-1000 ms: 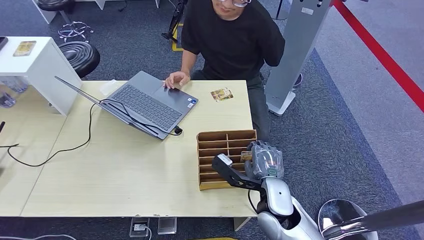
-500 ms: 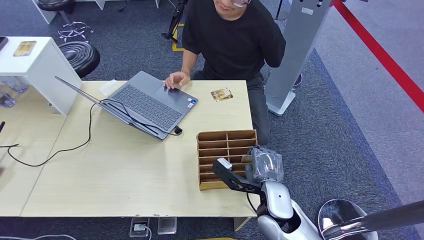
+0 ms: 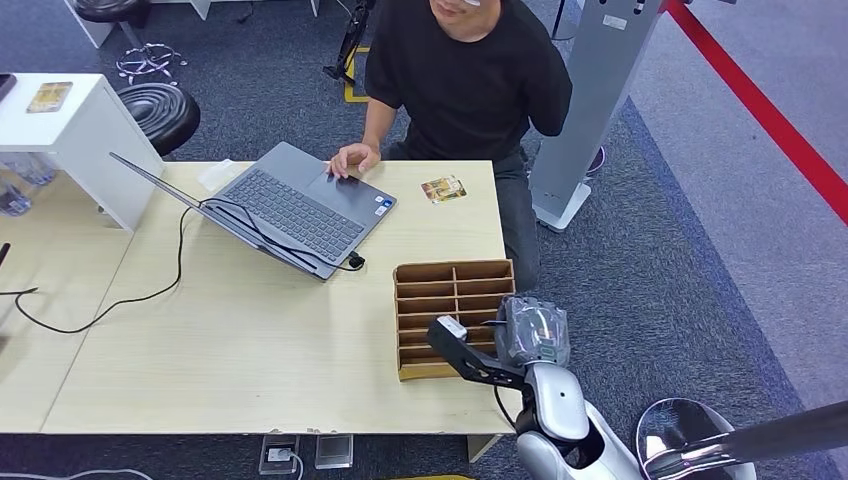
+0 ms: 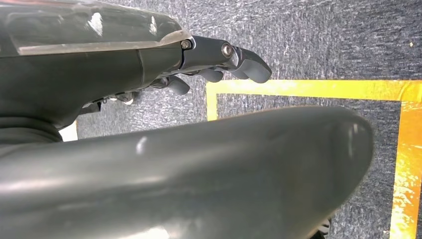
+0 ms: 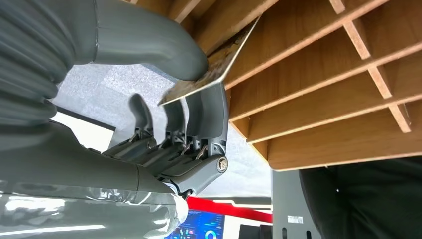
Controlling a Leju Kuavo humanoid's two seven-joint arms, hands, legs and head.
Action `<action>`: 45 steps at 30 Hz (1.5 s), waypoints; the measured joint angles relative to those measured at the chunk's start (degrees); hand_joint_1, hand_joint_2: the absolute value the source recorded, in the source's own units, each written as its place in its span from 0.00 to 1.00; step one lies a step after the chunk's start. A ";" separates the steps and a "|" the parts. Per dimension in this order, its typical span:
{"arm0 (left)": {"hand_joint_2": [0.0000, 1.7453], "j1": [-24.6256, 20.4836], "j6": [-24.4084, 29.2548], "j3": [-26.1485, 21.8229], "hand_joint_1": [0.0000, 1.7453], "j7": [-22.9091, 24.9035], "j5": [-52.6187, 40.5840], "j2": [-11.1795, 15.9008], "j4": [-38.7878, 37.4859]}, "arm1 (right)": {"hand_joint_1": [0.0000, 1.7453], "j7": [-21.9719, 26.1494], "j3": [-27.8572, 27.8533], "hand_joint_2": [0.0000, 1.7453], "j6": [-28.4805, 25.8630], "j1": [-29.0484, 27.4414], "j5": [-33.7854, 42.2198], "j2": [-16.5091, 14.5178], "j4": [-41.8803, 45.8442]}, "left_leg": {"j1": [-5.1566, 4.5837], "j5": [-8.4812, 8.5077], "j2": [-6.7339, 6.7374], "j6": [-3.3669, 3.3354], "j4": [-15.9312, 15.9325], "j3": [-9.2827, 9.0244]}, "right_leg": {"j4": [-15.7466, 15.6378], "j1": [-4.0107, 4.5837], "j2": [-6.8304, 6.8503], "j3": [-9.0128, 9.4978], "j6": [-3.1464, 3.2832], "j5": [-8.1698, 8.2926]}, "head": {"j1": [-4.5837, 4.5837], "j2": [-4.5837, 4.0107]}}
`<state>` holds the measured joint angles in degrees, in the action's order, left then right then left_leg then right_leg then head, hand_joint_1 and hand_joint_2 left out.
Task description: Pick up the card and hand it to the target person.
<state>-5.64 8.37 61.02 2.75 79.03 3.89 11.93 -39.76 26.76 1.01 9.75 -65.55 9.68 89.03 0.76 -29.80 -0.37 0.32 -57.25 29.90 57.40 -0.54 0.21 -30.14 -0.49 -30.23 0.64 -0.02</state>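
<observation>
At the right end of the wooden slotted organiser (image 3: 452, 290) on the table's near right corner sits my right hand (image 3: 531, 331). Close up, its thumb (image 5: 149, 45) and fingers (image 5: 199, 114) pinch a thin card (image 5: 215, 74) whose far end still lies in a slot of the organiser (image 5: 323, 74). My left hand (image 4: 219, 57) hangs over the carpet, fingers loosely extended and holding nothing. A person in a black shirt (image 3: 465, 70) sits across the table, one hand (image 3: 354, 158) resting on a laptop.
An open grey laptop (image 3: 295, 205) with a trailing cable sits mid-table. A second card (image 3: 443, 189) lies near the table's far edge in front of the person. To the left are a white shelf (image 3: 70, 130) and black stool (image 3: 160, 112). A grey stand (image 3: 590, 90) rises at the right.
My right hand has drawn slightly back toward me at the organiser's end; the card edge seen beside it earlier is still in view. The person has barely moved.
</observation>
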 joint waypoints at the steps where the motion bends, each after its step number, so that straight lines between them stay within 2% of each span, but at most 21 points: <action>1: 0.00 0.00 0.00 0.01 0.00 0.00 0.00 0.00 0.00 | 0.84 0.00 -0.06 1.00 -0.02 -0.01 0.00 0.00 0.07 | 0.00 0.00 0.00 0.00 0.00 0.00 | 0.00 0.00 0.00 0.00 0.00 0.00 | 0.01 0.01; 5: 0.00 -0.01 0.00 0.01 0.00 0.00 -0.01 0.00 0.00 | 0.97 0.00 -0.11 1.00 -0.05 -0.10 0.00 0.00 0.29 | 0.00 0.00 0.00 0.00 0.00 0.00 | 0.00 0.00 0.00 0.00 0.00 0.00 | 0.01 0.01; 7: 0.00 -0.01 0.00 0.01 0.00 0.00 -0.01 0.00 0.00 | 1.00 0.00 -0.13 1.00 -0.10 -0.12 0.00 0.00 0.32 | 0.00 0.00 0.00 0.00 0.00 0.00 | 0.00 0.00 0.00 0.00 0.00 0.00 | 0.02 0.01; 21: 0.00 -0.01 0.03 0.25 0.00 -1.40 0.75 0.09 0.00 | 1.00 0.00 0.02 1.00 -2.65 0.24 0.38 0.29 1.02 | 0.00 0.00 0.00 0.00 0.00 0.02 | 0.00 0.00 0.00 -0.01 0.00 0.00 | 0.01 0.01; 30: 0.00 0.02 0.07 0.25 0.00 -1.75 1.28 0.09 0.00 | 1.00 0.49 1.30 1.00 -7.26 3.47 -1.80 2.61 9.35 | 0.00 0.01 0.00 0.00 0.00 0.00 | 0.00 0.00 0.00 0.01 -0.01 0.02 | 0.00 0.00; 38: 0.00 0.03 0.20 0.20 0.00 -2.24 1.89 0.08 0.00 | 1.00 1.34 3.51 1.00 -7.76 11.19 0.53 5.54 18.07 | -0.01 0.01 0.00 0.00 0.00 0.00 | 0.00 -0.01 -0.01 0.01 0.00 0.04 | 0.04 0.00; 42: 0.00 -0.03 0.05 0.20 0.00 -2.52 1.83 0.06 0.00 | 1.00 3.21 5.48 1.00 -8.03 16.38 4.19 5.96 17.44 | 0.00 0.04 0.00 0.00 0.00 0.01 | 0.01 0.00 -0.02 0.02 0.00 0.05 | -0.03 0.01; 45: 0.00 -0.10 -0.33 0.20 0.00 -2.91 1.50 0.04 0.00 | 1.00 6.29 7.19 1.00 -9.09 21.13 8.03 5.43 12.56 | 0.00 0.08 -0.01 0.01 0.00 0.05 | 0.03 0.00 -0.01 0.02 0.01 0.06 | 0.00 0.01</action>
<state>-5.75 8.04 61.22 -0.15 80.53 3.93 11.93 -33.47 33.95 -8.08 30.88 -57.52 15.11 101.59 0.75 -29.72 -0.39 0.33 -57.25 29.95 57.43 -0.54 0.20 -30.12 -0.48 -30.16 0.65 -0.01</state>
